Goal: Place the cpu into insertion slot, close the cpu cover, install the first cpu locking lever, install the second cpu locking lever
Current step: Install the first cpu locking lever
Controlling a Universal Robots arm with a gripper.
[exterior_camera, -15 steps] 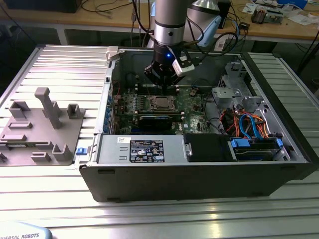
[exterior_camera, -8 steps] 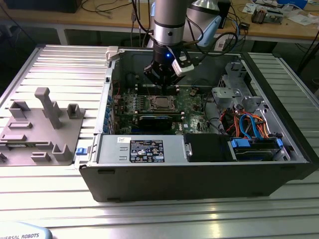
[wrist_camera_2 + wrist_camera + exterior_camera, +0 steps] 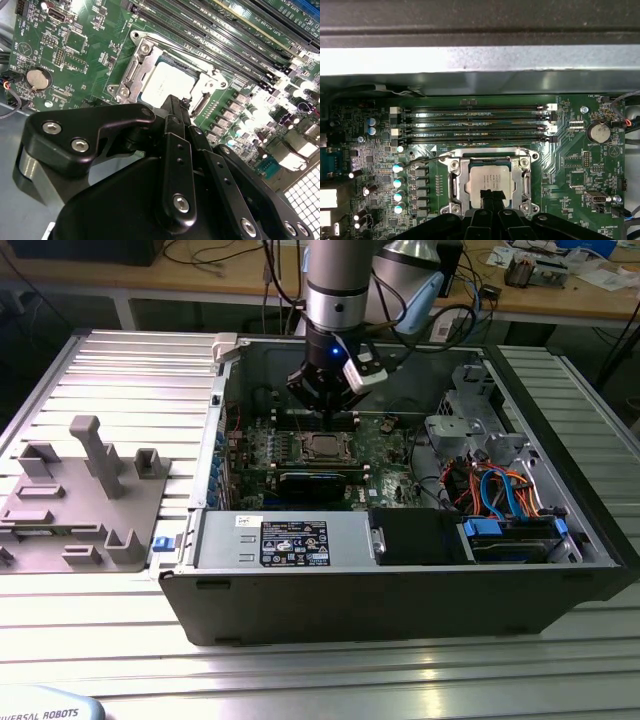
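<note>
An open desktop computer case lies on its side on a ribbed aluminium table, with a wooden workbench carrying cables and small items running behind it. On the table, toward the exterior view's left of the case, sits a grey moulded fixture with upright posts. Inside the case, the green motherboard fills the floor. A silver power supply box lies along the case's near wall, and a drive bay with orange and blue cables sits at the exterior view's right.

The cpu lies in the insertion slot at the middle of the motherboard, its dull silver top showing in both wrist views. The cpu cover lies flat over the socket, framing the chip. The long black memory slots run just beside the socket.

The gripper hangs from the arm directly over the socket. Its black fingers are drawn together to a narrow tip with nothing between them. The tip sits at the edge of the chip's top; whether it touches cannot be told.
</note>
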